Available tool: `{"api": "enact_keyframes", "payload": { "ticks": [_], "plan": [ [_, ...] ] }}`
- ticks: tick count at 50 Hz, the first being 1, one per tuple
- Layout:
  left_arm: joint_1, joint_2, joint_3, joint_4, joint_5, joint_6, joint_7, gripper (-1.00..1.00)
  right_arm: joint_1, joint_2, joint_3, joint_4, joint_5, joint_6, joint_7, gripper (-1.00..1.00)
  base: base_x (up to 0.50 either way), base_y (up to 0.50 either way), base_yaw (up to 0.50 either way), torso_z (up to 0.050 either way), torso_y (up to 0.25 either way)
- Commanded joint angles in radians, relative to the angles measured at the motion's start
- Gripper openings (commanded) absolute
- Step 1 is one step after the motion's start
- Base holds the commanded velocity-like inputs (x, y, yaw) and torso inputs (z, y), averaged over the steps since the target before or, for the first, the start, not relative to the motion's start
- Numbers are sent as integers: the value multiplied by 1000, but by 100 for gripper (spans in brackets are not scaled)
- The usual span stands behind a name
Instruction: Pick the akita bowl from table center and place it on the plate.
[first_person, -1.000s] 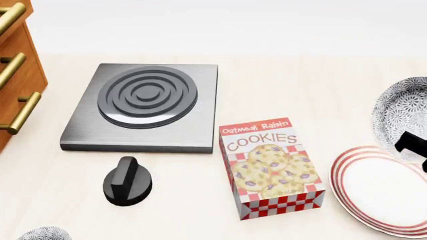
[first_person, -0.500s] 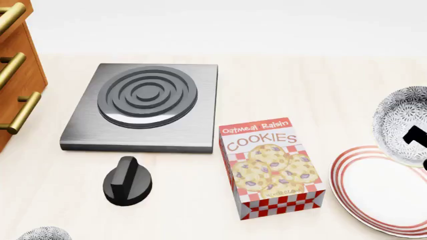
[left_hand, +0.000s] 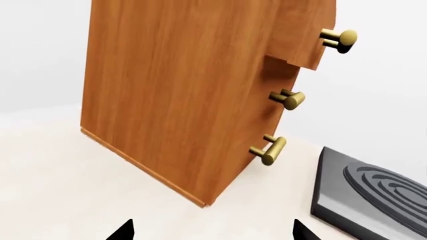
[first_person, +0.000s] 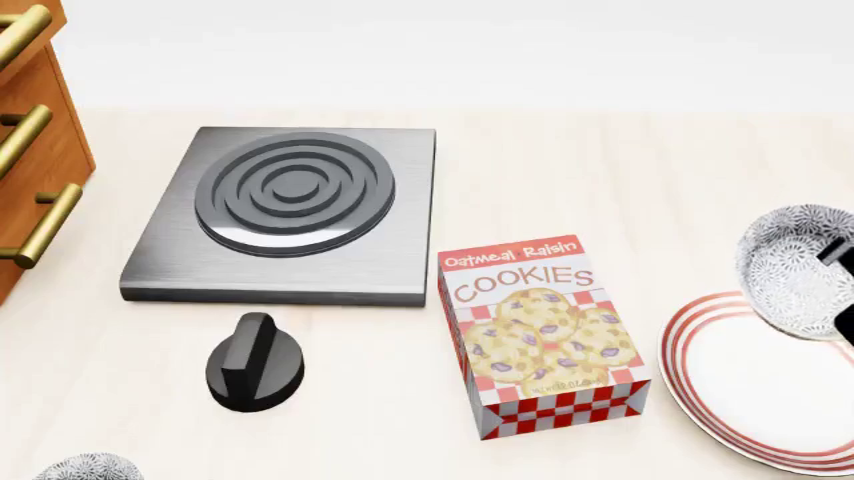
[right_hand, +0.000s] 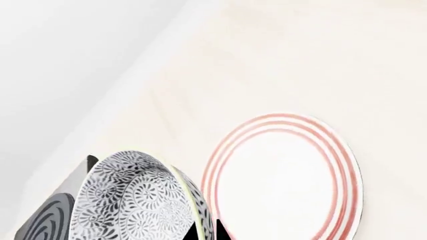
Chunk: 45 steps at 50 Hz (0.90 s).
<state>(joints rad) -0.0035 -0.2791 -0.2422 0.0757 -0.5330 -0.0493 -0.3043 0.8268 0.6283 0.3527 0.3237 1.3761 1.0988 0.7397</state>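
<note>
The cabinet (left_hand: 180, 95) shows warm wood grain with brass-looking handles (left_hand: 270, 149). The burner block (first_person: 287, 215) looks like brushed grey metal. The akita bowl (first_person: 797, 268) and plate (first_person: 694, 375) look glossy ceramic. The bench (first_person: 641, 170) is pale, matt and smooth.

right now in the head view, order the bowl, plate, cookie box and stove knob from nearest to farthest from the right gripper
1. bowl: held at the right gripper, far right edge.
2. plate: just below the bowl, lower right.
3. cookie box: centre of the table, left of the plate.
4. stove knob: lower left, in front of the burner.
</note>
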Motion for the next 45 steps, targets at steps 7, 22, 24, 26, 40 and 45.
{"api": "enact_keyframes", "payload": {
  "ticks": [7,22,24,26,40,45],
  "plan": [
    [9,-2,0,6,-2,26,8,100,86,-6,-28,144,-35,-46,-38,-100,0,0,0,1,-155],
    [16,-6,15,9,55,64,-5,100,71,-6,-9,143,-25,-61,-36,-100,0,0,0,5,-104],
    [19,-14,29,18,84,66,-9,100,71,-7,-7,146,-23,-62,-36,-100,0,0,0,11,-250],
    [20,-9,30,10,79,73,-4,100,71,-8,-6,149,-22,-64,-39,-100,0,0,0,11,-250],
    [17,-9,8,6,2,45,1,100,81,-13,2,147,-8,-67,-33,-100,0,0,0,3,-98],
    [19,-7,-1,3,-8,54,2,100,84,-15,2,155,-10,-75,-42,-100,0,0,0,0,0]
  ]
}}
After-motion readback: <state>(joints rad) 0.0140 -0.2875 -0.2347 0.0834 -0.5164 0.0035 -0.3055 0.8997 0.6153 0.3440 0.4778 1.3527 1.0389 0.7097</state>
